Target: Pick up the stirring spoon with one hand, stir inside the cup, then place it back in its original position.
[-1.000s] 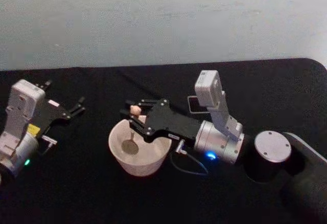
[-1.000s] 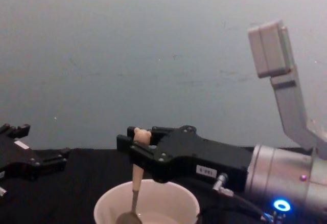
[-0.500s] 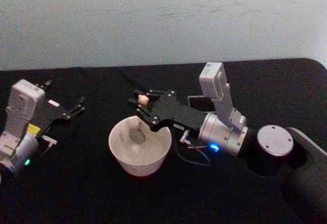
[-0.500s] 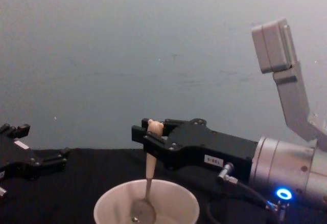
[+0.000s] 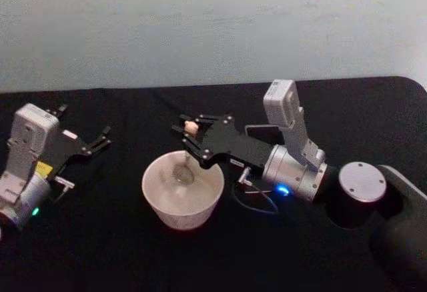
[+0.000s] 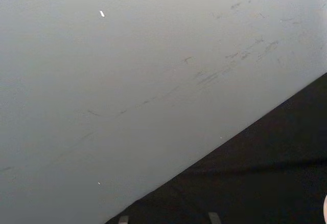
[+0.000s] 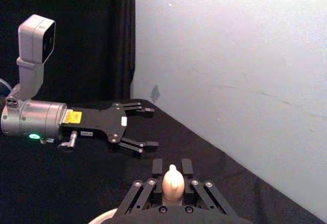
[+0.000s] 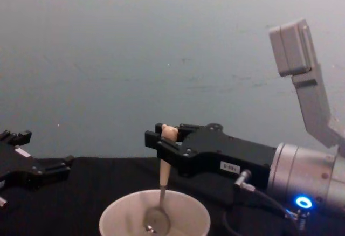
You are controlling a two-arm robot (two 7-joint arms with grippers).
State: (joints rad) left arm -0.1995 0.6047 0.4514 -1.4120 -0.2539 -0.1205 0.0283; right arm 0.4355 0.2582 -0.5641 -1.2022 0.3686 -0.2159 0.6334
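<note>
- Black cloth covers the table (image 5: 100, 252), with a plain pale wall (image 5: 200, 25) behind it.
- The stirring spoon (image 8: 163, 185) has a cream-beige handle topped by a tiny bear head, a thin metal neck and a small shiny round bowl.
- It stands almost upright, with its top leaning slightly toward the robot's right. The bowl is down inside the cup (image 5: 180, 215), near the far side.
- The cup is wide, round and white, and sits on the cloth near the table's middle.
- The right gripper (image 5: 189, 135) is clamped on the handle just below the bear head, which pokes up between the fingers.
- The right arm reaches in from the right, its gripper roughly level above the cup's far rim and pointing toward the robot's left.
- The left gripper (image 5: 100, 139) rests at the table's left, well apart from the cup, fingers spread and holding nothing.
</note>
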